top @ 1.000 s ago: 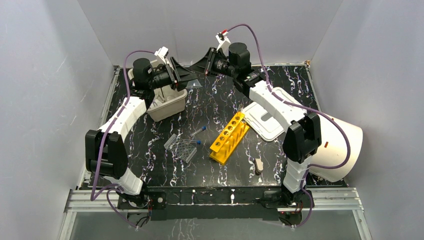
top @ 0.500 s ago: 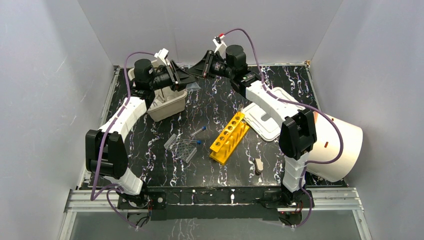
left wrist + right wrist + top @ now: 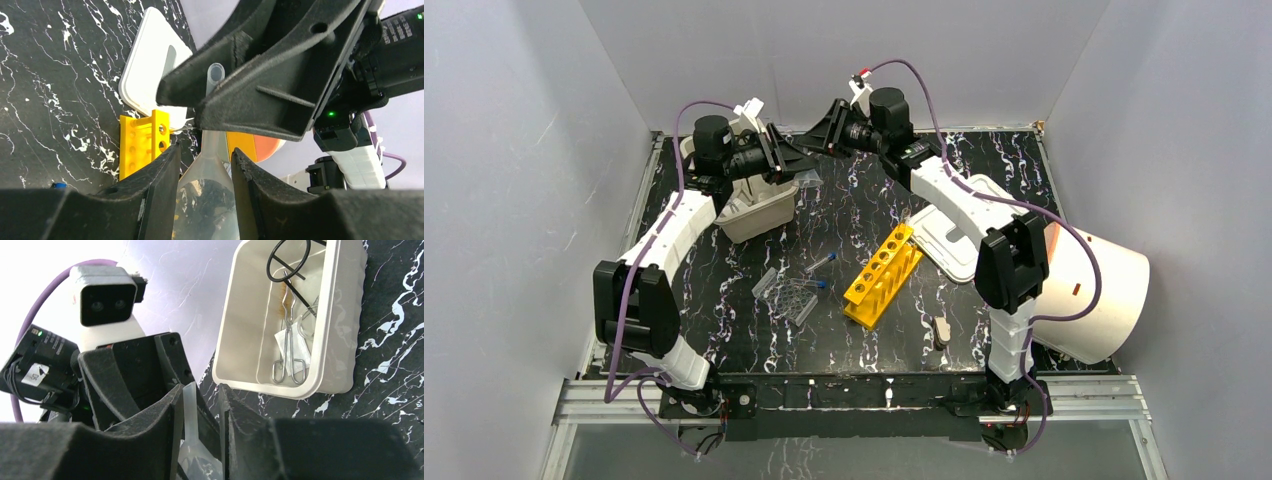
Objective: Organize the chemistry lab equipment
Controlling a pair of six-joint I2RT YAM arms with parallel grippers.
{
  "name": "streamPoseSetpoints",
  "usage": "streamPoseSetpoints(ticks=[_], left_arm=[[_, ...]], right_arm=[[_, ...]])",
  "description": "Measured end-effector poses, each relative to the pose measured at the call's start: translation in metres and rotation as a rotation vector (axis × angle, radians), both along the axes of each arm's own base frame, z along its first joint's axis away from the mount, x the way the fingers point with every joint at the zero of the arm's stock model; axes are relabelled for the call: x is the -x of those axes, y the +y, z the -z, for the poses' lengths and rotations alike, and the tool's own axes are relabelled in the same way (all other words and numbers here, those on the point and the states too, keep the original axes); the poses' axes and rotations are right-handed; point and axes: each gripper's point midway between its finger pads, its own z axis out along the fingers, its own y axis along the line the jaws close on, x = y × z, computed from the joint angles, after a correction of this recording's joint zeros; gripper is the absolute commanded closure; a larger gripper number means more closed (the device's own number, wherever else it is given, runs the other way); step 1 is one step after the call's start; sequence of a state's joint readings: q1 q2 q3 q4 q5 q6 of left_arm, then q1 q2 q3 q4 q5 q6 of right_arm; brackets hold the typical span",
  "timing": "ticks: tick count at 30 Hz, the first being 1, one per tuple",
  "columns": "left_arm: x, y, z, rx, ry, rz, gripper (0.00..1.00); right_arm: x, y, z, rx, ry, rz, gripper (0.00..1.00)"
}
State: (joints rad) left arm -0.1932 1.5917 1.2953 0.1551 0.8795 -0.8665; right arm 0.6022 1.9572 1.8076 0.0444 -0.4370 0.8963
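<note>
Left wrist view: clear funnel (image 3: pixel 209 200) gripped at the wide cone by left pincer (image 3: pixel 202 152), slim stem loose in opening right pincer (image 3: pixel 200 390); held aloft by left pincer alone, above the far middle of the surface (image 3: pixel 854 210); probably light, thin-walled, slick and crackable, so best taken gently at the cone's shoulder, not the tapering stem; nearby beige bin (image 3: pixel 345 315) holding black wire loop (image 3: pixel 270 267), metal tongs (image 3: pixel 286 307) and some clear glassware (image 3: pixel 302 347); yellow tube rack (image 3: pixel 882 275) seemingly empty.
</note>
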Motion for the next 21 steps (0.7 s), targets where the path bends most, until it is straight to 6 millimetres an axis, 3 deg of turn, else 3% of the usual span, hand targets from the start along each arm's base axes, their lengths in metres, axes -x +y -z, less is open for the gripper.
streamPoseSetpoints(ticks=[3, 5, 7, 13, 16, 21], left_arm=[[0.0, 0.0, -0.001, -0.009, -0.01, 0.002, 1.0], [0.0, 0.001, 0.001, -0.016, -0.007, 0.002, 1.0], [0.0, 0.003, 0.004, -0.027, 0.0, -0.002, 1.0], [-0.006, 0.02, 0.019, -0.096, 0.034, -0.057, 1.0], [-0.017, 0.04, 0.023, -0.156, 0.037, -0.126, 1.0], [-0.037, 0.084, 0.031, -0.293, 0.023, -0.272, 1.0]], right_arm=[[-0.007, 0.001, 0.001, -0.002, 0.02, 0.012, 0.45], [-0.011, 0.0, 0.003, -0.001, 0.035, 0.026, 0.32], [-0.015, -0.002, 0.005, 0.001, 0.053, 0.039, 0.27], [-0.036, -0.012, -0.021, -0.037, 0.013, 0.071, 0.24], [-0.044, -0.021, -0.029, -0.049, -0.002, 0.09, 0.24], [-0.052, -0.032, -0.024, -0.033, 0.005, 0.113, 0.24]])
